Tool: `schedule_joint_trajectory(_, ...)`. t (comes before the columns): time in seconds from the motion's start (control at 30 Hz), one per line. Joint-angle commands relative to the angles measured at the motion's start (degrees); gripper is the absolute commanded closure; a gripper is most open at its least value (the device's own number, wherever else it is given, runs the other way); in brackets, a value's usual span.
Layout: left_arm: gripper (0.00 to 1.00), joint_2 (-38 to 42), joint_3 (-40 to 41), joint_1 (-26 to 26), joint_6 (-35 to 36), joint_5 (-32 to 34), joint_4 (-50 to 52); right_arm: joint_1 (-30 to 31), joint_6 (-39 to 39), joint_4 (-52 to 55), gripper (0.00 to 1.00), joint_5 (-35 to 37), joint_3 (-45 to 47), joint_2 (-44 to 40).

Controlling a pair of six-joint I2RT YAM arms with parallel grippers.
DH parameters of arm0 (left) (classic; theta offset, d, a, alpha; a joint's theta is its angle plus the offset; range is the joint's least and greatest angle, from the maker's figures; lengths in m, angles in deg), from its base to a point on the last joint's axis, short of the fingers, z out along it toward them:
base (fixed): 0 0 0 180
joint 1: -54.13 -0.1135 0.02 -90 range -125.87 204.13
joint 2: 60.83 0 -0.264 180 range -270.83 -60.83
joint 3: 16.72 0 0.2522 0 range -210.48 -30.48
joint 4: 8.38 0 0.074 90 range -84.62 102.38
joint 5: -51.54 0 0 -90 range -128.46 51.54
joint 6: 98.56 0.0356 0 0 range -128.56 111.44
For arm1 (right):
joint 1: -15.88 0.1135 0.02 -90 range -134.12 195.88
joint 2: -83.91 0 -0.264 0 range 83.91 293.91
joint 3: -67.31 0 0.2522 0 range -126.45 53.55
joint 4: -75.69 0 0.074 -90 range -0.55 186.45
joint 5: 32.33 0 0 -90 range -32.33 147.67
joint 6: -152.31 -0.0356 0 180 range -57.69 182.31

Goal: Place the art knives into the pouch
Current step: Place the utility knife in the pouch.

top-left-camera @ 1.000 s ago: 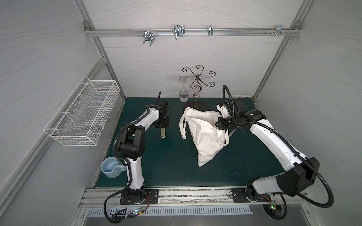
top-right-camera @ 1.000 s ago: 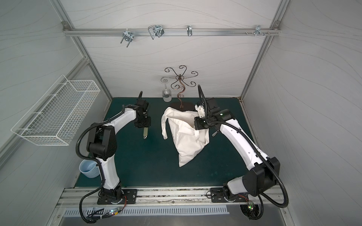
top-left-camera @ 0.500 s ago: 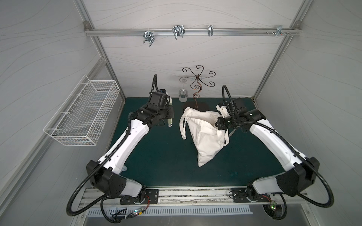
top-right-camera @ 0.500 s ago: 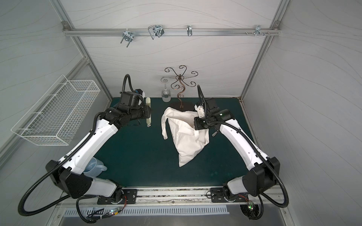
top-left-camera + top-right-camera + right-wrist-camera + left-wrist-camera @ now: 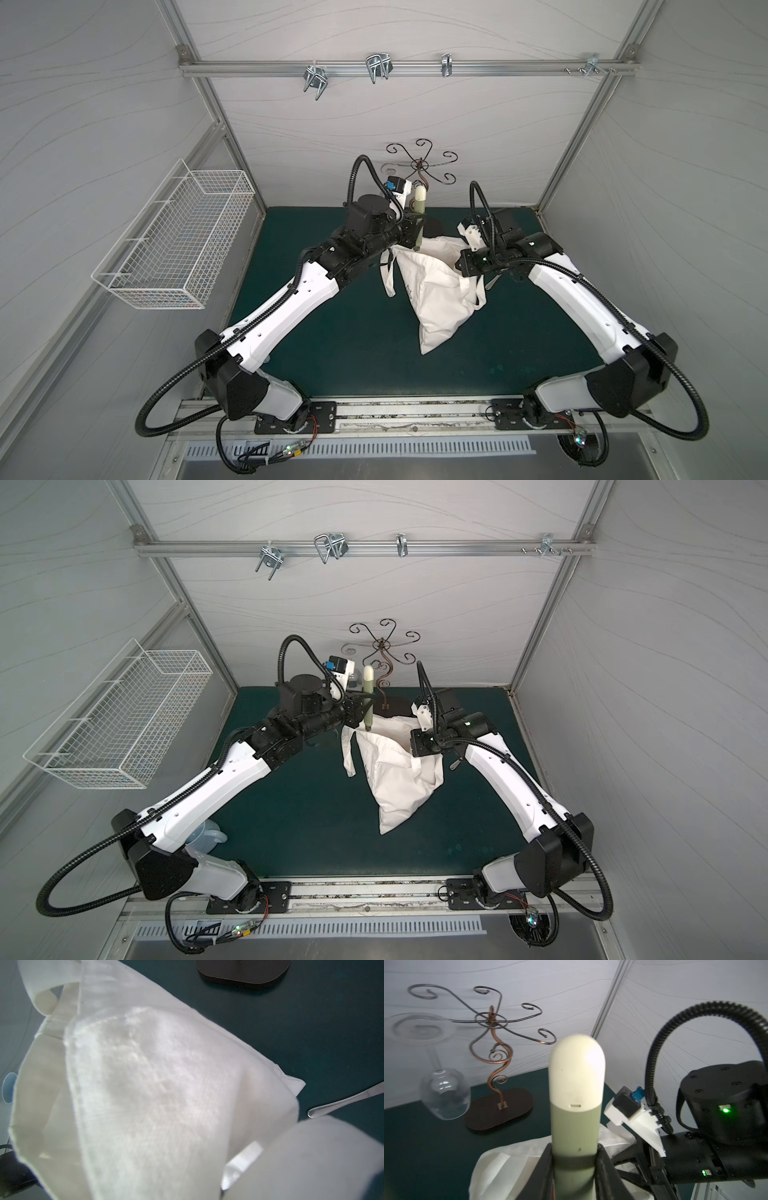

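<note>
Curly wire stand (image 5: 500,1113), hanging glass (image 5: 445,1097) behind pouch (image 5: 432,299); spoon (image 5: 342,1101) beside it.

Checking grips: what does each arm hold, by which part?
Left gripper: pale green, cream-capped art knife, by its green body. Right gripper: off-white canvas pouch, by its rim.

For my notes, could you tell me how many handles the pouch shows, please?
2: one handle hangs off the pouch beside the left arm; the other handle droops beside the right arm.
</note>
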Motion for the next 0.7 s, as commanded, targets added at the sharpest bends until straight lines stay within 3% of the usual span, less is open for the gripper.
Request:
schedule_joint_trajectory(0.0, 0.69, -2.0, -2.0, 2.0, 3.1, -2.2, -10.4, 0.4, 0.8, 2.1, 1.0, -0.1, -0.4, -1.0)
schedule_joint_trajectory(0.2, 0.69, -4.7, 1.5, 4.4, 4.3, -4.2, -20.6, 0.4, 0.8, 1.9, 1.0, 0.0, 0.0, -1.6)
schedule_joint_trajectory(0.67, 0.67, -5.0, 9.2, 5.7, 4.4, -4.9, -26.9, 0.4, 0.7, 1.4, 1.0, -0.6, 0.8, -3.3)
